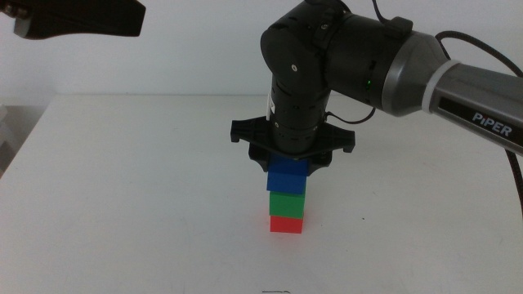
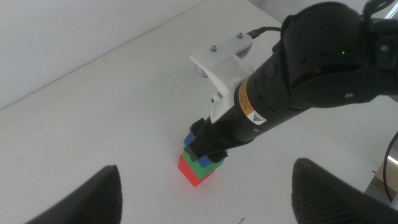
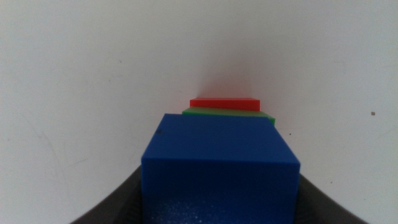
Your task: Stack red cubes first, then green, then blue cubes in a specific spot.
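White and bare, the desk (image 1: pixel 122 188) fills the middle view, with a two-cube tower standing just below the centre of the frame. At the bottom sits the red cube (image 1: pixel 287 223), resting flat on the desk; the green cube (image 1: pixel 288 202) lies directly on it, and the blue cube (image 1: pixel 288 175) is held just above the tower, not yet touching the green one beneath. The right arm enters from the upper right of the frame, its grey sleeve lettered PiPER, and bends straight down so that the right hand (image 1: pixel 288 167) sits over the tower with its dark jaws closed on either side of the blue cube. From the right wrist camera the blue cube (image 3: pixel 219 163) fills the lower centre of the frame between the jaws, with thin edges of the green cube (image 3: pixel 227 112) and the red cube (image 3: pixel 224 102) showing just beyond its far edge, slightly offset from one another. From the left wrist camera the tower appears near the lower centre of the frame, red cube (image 2: pixel 191 172) lowest, a sliver of green cube (image 2: pixel 208 165) above it and a corner of blue cube (image 2: pixel 188 138) beside the dark jaws. The left hand (image 2: pixel 205 205) hangs well apart from the tower, its jaws spread wide at the bottom corners of that frame; in the middle view it shows only as a dark shape at the upper left.
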Robot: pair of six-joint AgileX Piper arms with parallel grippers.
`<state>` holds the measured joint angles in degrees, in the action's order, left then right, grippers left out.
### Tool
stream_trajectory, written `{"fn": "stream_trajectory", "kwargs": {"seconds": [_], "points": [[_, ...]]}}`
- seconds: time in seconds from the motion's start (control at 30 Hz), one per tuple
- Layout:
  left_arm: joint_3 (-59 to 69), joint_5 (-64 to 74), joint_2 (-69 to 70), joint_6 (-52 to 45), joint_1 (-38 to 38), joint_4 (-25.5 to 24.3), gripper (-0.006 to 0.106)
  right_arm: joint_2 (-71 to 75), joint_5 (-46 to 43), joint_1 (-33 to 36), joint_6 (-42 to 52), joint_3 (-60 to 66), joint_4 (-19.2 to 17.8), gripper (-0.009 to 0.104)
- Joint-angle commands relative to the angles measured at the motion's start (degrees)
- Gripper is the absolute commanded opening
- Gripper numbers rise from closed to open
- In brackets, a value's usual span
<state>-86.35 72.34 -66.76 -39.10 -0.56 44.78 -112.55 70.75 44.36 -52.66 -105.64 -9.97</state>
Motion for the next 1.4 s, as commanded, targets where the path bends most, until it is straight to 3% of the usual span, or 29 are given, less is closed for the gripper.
{"fn": "stream_trajectory", "kwargs": {"seconds": [0.0, 0.27, 0.4, 0.53, 0.8, 0.93, 1.37], "points": [[-1.24, 1.90, 1.14, 0.03, -0.12, 3.40, 0.093, 3.29, 3.43, 0.18, 0.52, -0.29, -2.11, -0.001], [-1.24, 1.90, 1.14, 0.03, -0.12, 3.40, 0.093, 3.29, 2.11, 0.18, 0.52, 2.57, -2.64, -0.001], [-1.24, 1.90, 1.14, 0.03, -0.12, 3.40, 0.093, 3.34, -3.01, 0.18, 2.13, 2.57, -1.60, 0.010], [-1.24, 1.90, 1.14, 0.03, -0.12, 3.40, 0.093, 3.34, -3.35, 0.01, 2.57, 2.57, -1.60, 0.025], [-1.24, 1.90, 1.14, 0.03, -0.12, 3.40, 0.093, 3.34, -4.63, -0.11, 3.11, 2.57, -2.43, 0.066], [-1.24, 1.90, 1.14, 0.03, -0.12, 3.40, 0.093, 3.34, -4.69, -0.11, 3.39, 2.57, -2.48, 0.079], [-1.24, 1.90, 1.14, 0.03, -0.12, 3.40, 0.093, 15.86, -4.22, -0.82, 9.30, 2.36, -3.19, 0.082]]}}
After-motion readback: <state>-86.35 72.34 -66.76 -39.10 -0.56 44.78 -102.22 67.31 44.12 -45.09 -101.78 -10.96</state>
